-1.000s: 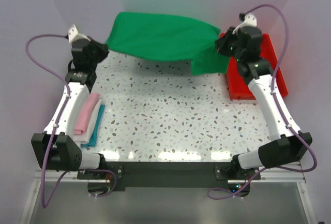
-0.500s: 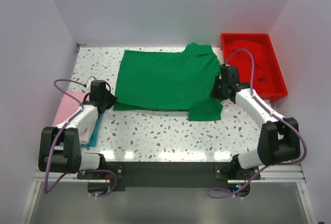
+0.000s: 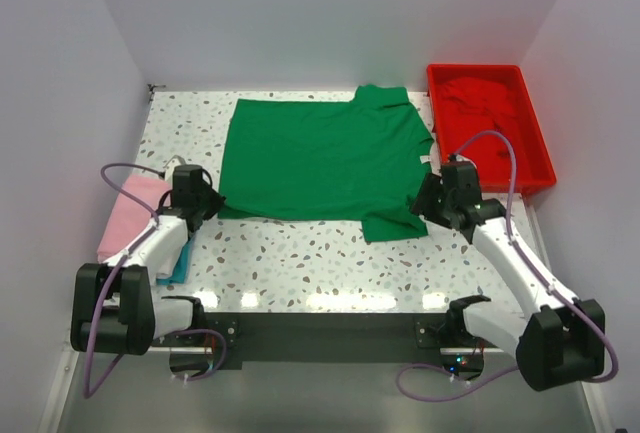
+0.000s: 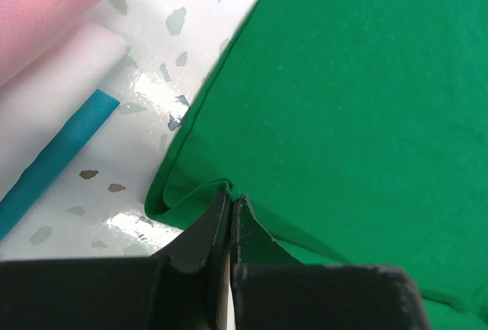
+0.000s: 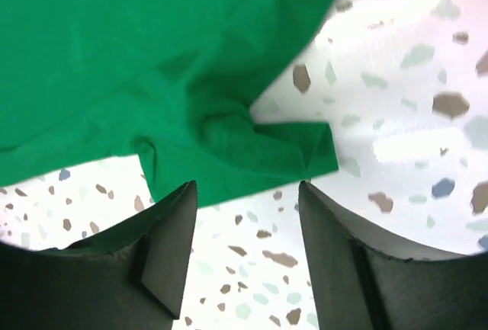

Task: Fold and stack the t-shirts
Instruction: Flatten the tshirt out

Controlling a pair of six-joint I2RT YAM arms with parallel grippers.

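Shirts lay in three spots when we looked down from above. We saw the green shirt (image 3: 320,158) spread out flat in the middle of the speckled table (image 3: 300,253), with one sleeve poking out at its near right corner. The left gripper (image 3: 212,204) was low at the shirt's near left corner. In the left wrist view we saw the left gripper (image 4: 230,200) with its two fingers pressed together, pinching the hem of the green shirt (image 4: 343,101).

The right gripper (image 3: 422,205) was by the right sleeve. In its own view we saw the right gripper (image 5: 245,189) with its fingers wide apart and nothing between them. The green shirt (image 5: 114,56) lay on the table just past them.

We saw the pink shirt (image 3: 130,218) folded at the left edge, on top of a white cloth (image 4: 61,94) and a blue-green cloth (image 3: 180,263). The red shirt (image 3: 480,103) sat bunched inside the red tray (image 3: 545,153) at the far right.
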